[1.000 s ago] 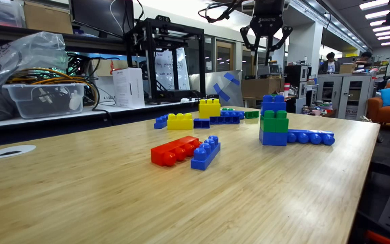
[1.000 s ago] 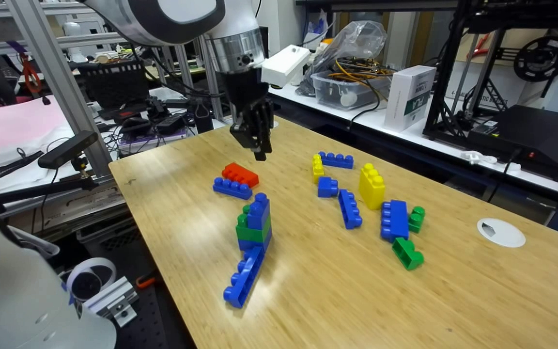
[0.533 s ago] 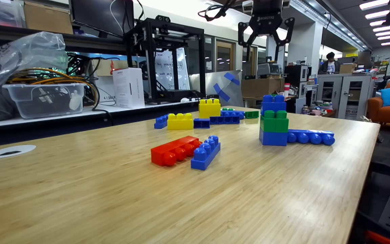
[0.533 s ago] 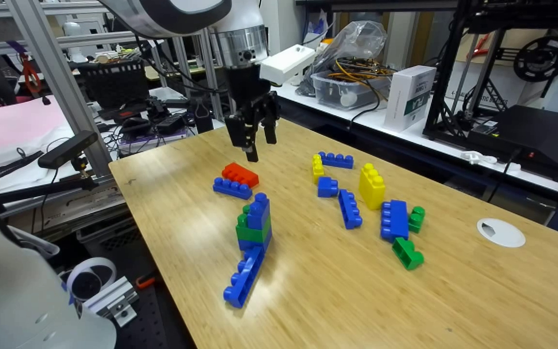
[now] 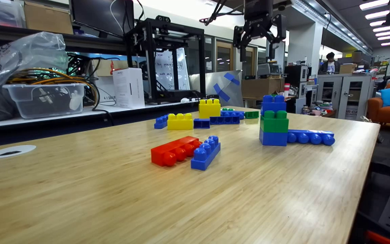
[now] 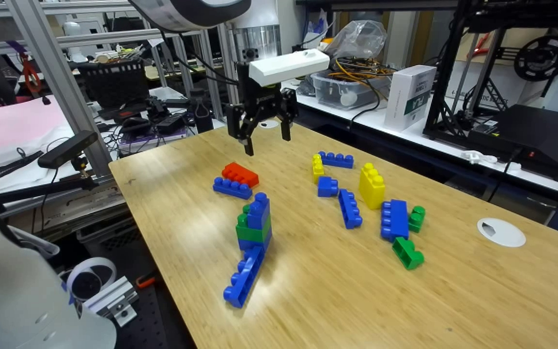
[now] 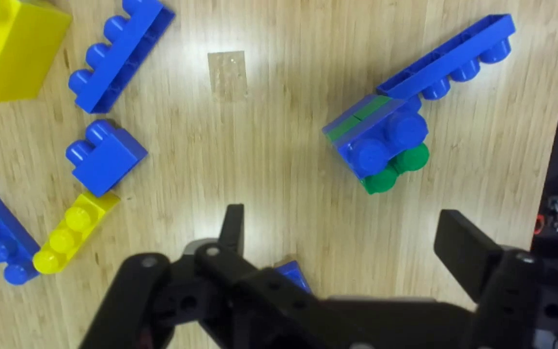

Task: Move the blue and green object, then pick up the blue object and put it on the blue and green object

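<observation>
1 small blue brick [image 6: 258,216] tops the blue and green tower [image 6: 250,235]. elsewhere on the desk [image 6: 327,291] i count 6 blue bricks [image 6: 349,209], 2 yellow bricks [image 6: 371,187], 2 green bricks [image 6: 408,254] and 1 red brick [image 6: 241,175]. the arm [image 6: 258,41] reaches over, tool [image 6: 267,140] pointing down, jaws wide apart.

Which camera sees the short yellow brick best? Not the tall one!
I'd pick the wrist view: the short yellow brick looks biggest there, its three bumps seen from above. Both exterior views show it smaller: its long side faces us in an exterior view, and it looks narrow beside a long blue brick in an exterior view.
</observation>
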